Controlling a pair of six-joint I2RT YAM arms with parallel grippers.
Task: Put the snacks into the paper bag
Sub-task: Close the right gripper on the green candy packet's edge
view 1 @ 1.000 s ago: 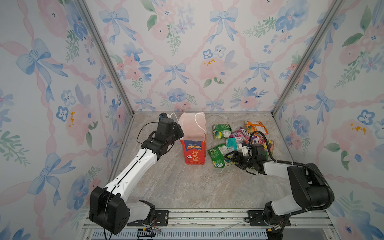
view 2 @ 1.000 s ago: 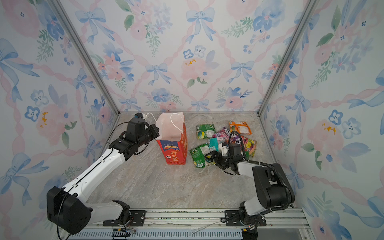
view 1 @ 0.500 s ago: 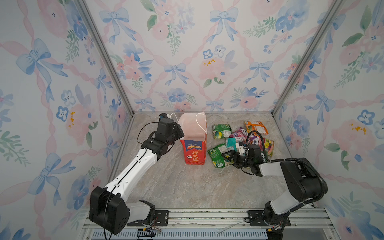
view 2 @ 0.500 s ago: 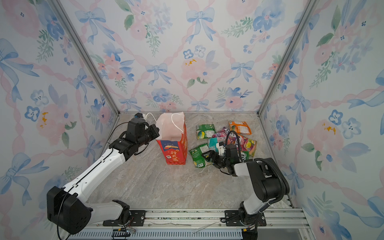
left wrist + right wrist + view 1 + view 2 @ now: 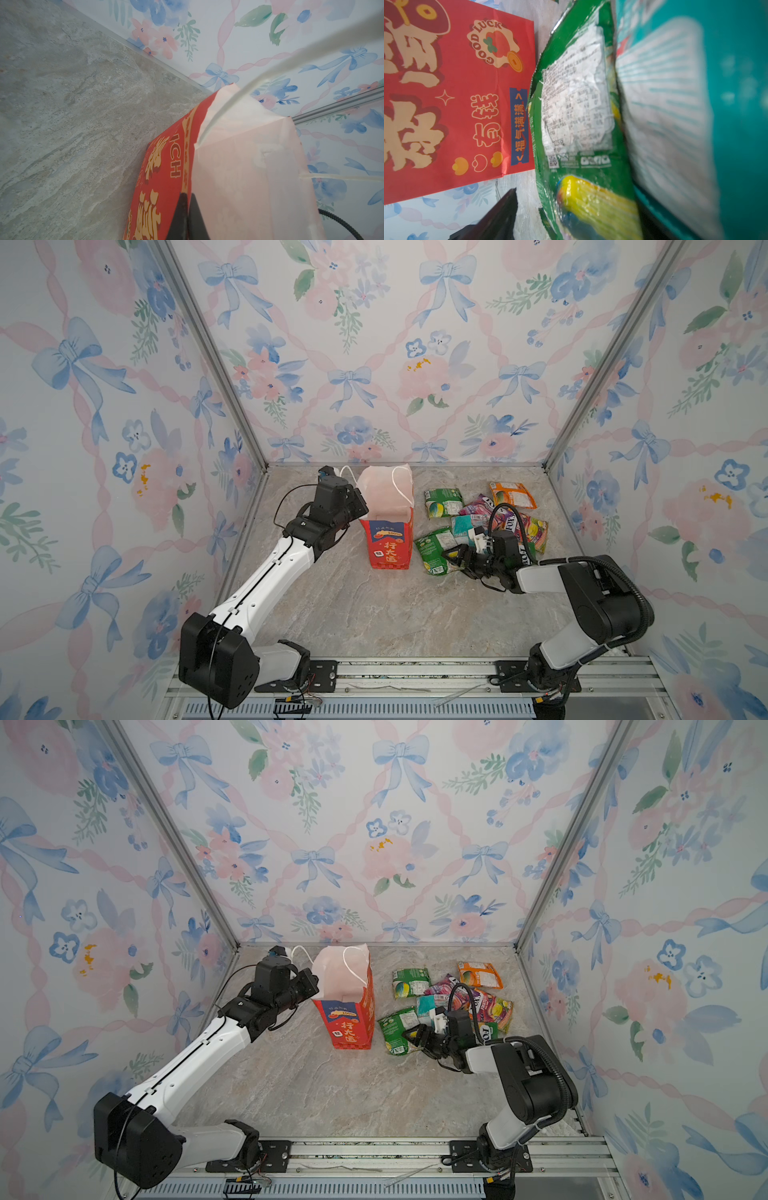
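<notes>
The red paper bag [image 5: 388, 543] [image 5: 347, 1027] stands upright and open mid-table. My left gripper [image 5: 361, 506] [image 5: 313, 986] is shut on its left rim; in the left wrist view the black fingertips [image 5: 182, 207] pinch the edge of the paper bag [image 5: 162, 166]. The snacks lie in a heap right of the bag. My right gripper [image 5: 457, 560] [image 5: 417, 1038] [image 5: 577, 216] lies low and open, its jaws astride the near green packet [image 5: 432, 549] [image 5: 395, 1027] [image 5: 577, 104], with bare table between one finger [image 5: 500, 212] and the packet. A teal packet [image 5: 463, 526] [image 5: 695, 104] lies against it.
Behind are another green packet [image 5: 444, 502], an orange one [image 5: 512, 494], a purple one [image 5: 482, 506] and a multicoloured FOX'S packet [image 5: 528, 526]. Floral walls close in the back and both sides. A metal rail [image 5: 415, 668] runs along the front edge.
My right gripper has slid left towards the bag, onto the near green packet, and its jaws have narrowed. The left arm and the bag have not moved.
</notes>
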